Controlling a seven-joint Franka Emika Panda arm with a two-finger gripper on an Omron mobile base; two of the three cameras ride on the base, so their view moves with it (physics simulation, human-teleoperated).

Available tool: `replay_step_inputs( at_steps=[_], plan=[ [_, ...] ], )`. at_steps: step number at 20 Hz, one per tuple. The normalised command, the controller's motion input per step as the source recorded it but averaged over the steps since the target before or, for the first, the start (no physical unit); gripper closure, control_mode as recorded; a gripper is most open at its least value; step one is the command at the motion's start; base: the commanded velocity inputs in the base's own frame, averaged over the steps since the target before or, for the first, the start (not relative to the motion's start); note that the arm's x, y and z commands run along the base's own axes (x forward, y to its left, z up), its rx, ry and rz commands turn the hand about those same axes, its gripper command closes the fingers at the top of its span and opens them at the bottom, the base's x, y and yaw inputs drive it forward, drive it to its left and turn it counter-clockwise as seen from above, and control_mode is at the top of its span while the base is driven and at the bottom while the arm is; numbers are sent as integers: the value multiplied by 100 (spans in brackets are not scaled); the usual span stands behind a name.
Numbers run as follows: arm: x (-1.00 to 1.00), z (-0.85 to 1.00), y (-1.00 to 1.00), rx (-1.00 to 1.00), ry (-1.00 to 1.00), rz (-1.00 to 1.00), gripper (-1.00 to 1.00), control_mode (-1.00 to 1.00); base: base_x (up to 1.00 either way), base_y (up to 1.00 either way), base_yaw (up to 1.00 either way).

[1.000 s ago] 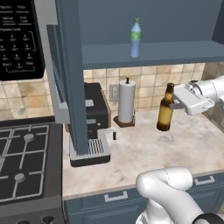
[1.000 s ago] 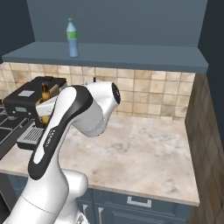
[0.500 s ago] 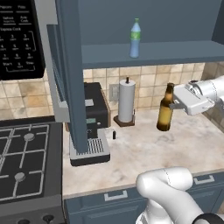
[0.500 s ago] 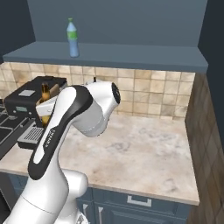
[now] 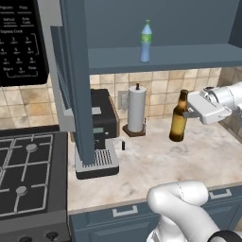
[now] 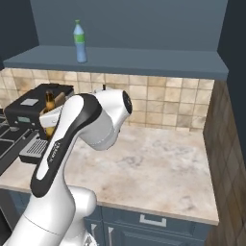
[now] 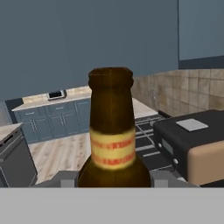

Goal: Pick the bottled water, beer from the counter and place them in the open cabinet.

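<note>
The beer (image 5: 178, 119), a brown bottle with a yellowish neck label, stands upright at the counter (image 5: 156, 163), right of the paper towel roll. My gripper (image 5: 183, 113) reaches in from the right and is shut on the bottle's upper body. In the hand view the beer (image 7: 111, 131) rises between my fingertips (image 7: 65, 179). The bottled water (image 5: 146, 41), light blue with a green cap, stands on the shelf of the open cabinet (image 5: 179, 57). From the right base view the bottled water (image 6: 79, 41) is at the shelf's left and the beer (image 6: 49, 103) peeks out behind my arm.
A paper towel roll (image 5: 136, 111) and a black coffee machine (image 5: 100, 127) stand left of the beer. The cabinet door (image 5: 75, 80) hangs open above the machine. A stove (image 5: 26, 175) and microwave (image 5: 21, 42) are at far left. A tiled wall (image 6: 226, 158) bounds the counter's right.
</note>
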Motion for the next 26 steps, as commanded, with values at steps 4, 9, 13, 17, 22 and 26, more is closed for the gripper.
replay_step_inputs(
  at_steps=[4, 9, 13, 17, 22, 26],
  plan=[
    [1, 9, 0, -6, 0, -1, 100, -100, 0, 0, 0],
    [0, 36, 0, -5, 1, -20, 100, -100, 0, 0, 0],
    [0, 49, 0, -2, 2, -37, 100, -100, 0, 0, 0],
    [-5, 71, -7, 0, 0, -36, 100, -100, 0, 0, 0],
    [0, 69, -33, 0, -1, -38, 100, -100, 0, 0, 0],
    [17, 40, -50, -8, -1, -51, 100, -100, 0, 0, 0]
  ],
)
